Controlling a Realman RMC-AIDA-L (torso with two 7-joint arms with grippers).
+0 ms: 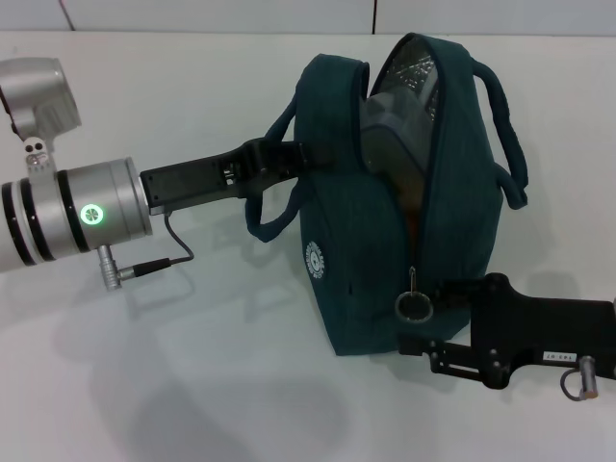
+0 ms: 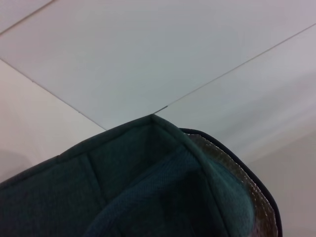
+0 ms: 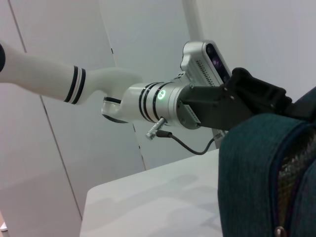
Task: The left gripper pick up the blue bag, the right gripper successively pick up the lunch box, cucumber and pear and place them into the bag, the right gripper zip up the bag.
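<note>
A dark teal blue bag stands upright at the centre of the frame on a white table, its top zip partly open toward the upper edge, showing silver lining. The left gripper reaches in from the left and meets the bag's left wall by the near handle; whether it is clenched there cannot be told. The right gripper comes in from the lower right, at the ring zip pull on the bag's front edge; it is open, and whether it is closing cannot be told. Bare tabletop spreads across the lower left and upper left.
</note>
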